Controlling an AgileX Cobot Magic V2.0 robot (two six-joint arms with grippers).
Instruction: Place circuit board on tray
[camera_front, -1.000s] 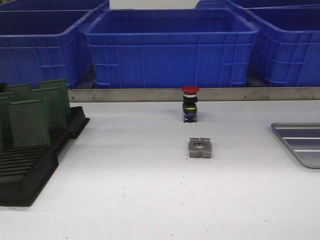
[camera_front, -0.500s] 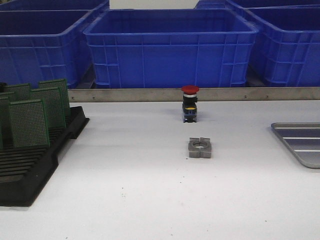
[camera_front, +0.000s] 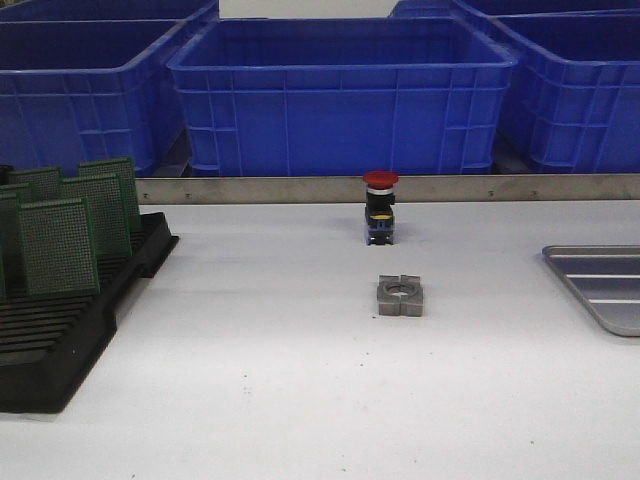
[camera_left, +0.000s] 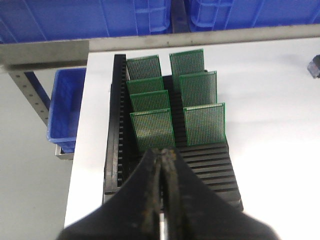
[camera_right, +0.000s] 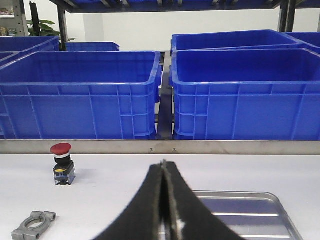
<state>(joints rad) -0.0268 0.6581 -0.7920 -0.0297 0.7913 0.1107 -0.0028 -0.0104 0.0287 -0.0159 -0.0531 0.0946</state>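
Several green circuit boards (camera_front: 60, 245) (camera_left: 152, 129) stand upright in a black slotted rack (camera_front: 60, 340) (camera_left: 210, 165) at the table's left. A silver tray (camera_front: 605, 285) (camera_right: 260, 212) lies at the right edge with nothing in it. Neither gripper appears in the front view. My left gripper (camera_left: 163, 152) is shut and holds nothing, held high, well back from the rack and its boards. Shut and holding nothing as well, my right gripper (camera_right: 163, 165) is held level above table height, well back from the tray.
A red push button (camera_front: 380, 205) (camera_right: 62, 162) stands at the table's middle back. In front of it lies a grey metal clamp (camera_front: 400, 296) (camera_right: 34, 223). Big blue bins (camera_front: 340, 95) line the back behind a metal rail (camera_front: 400, 188).
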